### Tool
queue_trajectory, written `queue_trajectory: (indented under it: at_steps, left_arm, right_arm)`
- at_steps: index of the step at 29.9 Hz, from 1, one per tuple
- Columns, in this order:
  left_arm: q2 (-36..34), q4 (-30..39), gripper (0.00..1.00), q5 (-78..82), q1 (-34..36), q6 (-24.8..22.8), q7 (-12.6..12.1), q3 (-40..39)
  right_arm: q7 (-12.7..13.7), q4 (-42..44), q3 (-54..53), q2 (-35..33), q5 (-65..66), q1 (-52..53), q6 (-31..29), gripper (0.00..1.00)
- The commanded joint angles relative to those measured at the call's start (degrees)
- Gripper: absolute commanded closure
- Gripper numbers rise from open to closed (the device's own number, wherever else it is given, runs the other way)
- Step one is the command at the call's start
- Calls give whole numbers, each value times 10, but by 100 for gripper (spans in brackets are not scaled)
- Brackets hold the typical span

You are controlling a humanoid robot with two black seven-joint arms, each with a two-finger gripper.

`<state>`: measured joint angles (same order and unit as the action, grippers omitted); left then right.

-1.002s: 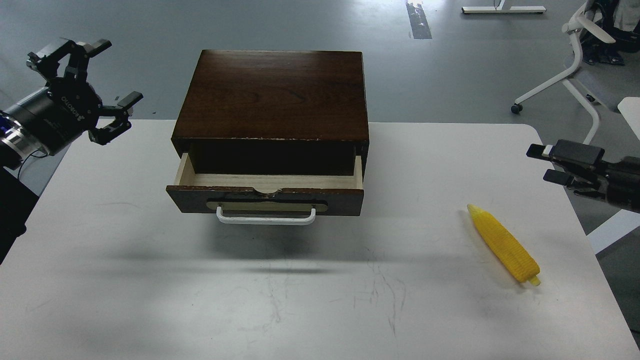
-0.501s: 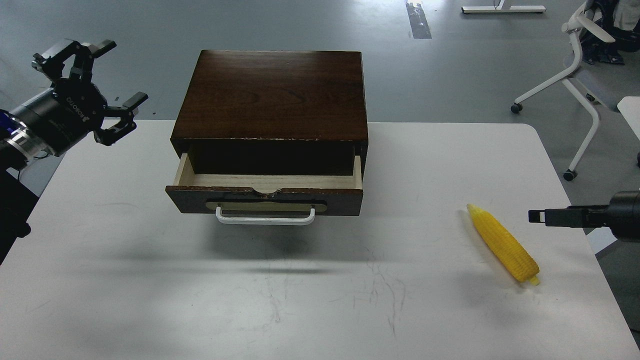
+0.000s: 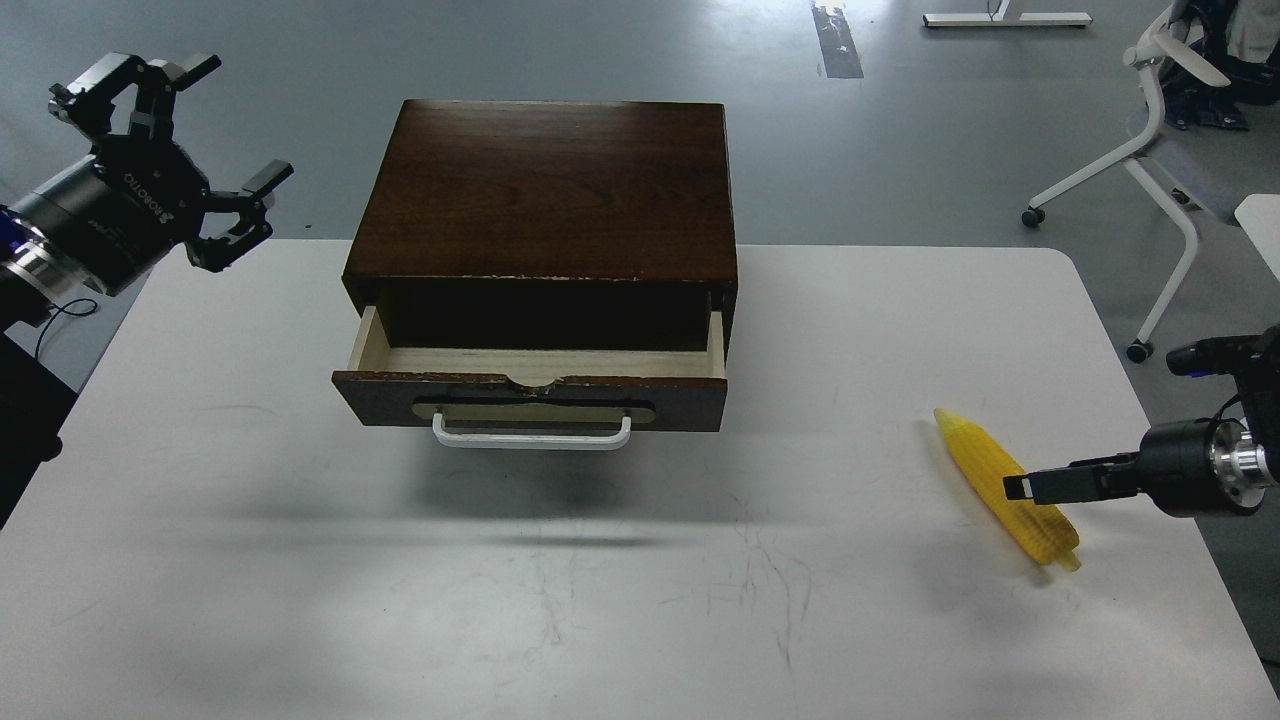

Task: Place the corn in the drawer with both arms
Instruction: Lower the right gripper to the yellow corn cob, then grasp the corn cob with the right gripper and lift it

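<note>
The yellow corn (image 3: 978,458) lies on the white table (image 3: 600,580) at the right, pointed end away from me. The drawer (image 3: 380,398) stands partly pulled out of the dark wood cabinet (image 3: 545,190), its pale interior showing and nothing visible in it; its white handle (image 3: 531,438) faces me. My left gripper (image 3: 195,140) is open and empty, raised off the table's far left corner, left of the cabinet. My right gripper (image 3: 1020,488) reaches in from the right and overlaps the corn's lower half. It is seen edge-on as one thin bar, so its opening is unclear.
A white office chair (image 3: 1160,130) stands on the grey floor beyond the table's right far corner. The table's right edge runs just right of the corn. Bare table surface lies in front of the drawer.
My right gripper has dropped down and moved left, from beside the table's right edge to the corn. My left gripper has shifted slightly up and left. Corn and drawer have not moved.
</note>
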<state>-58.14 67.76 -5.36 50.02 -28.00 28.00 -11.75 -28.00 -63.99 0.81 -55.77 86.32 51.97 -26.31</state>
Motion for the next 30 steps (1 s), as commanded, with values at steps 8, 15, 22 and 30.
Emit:
queue_trajectory:
  at_steps: [8, 15, 22, 30]
  left_arm:
    - [-4, 1, 1, 0, 1, 0, 0, -6]
    - [-7, 4, 1, -5, 1, 0, 0, -15]
    - [-7, 4, 1, -6, 1, 0, 0, -15]
    - [-19, 4, 1, -6, 1, 0, 0, -17]
  right_arm:
    - [0, 55, 39, 58, 0, 13, 13, 0]
    - [0, 66, 57, 78, -1, 14, 14, 24]
    - [0, 71, 68, 82, -1, 13, 14, 88]
    - [0, 60, 66, 78, -9, 85, 13, 100]
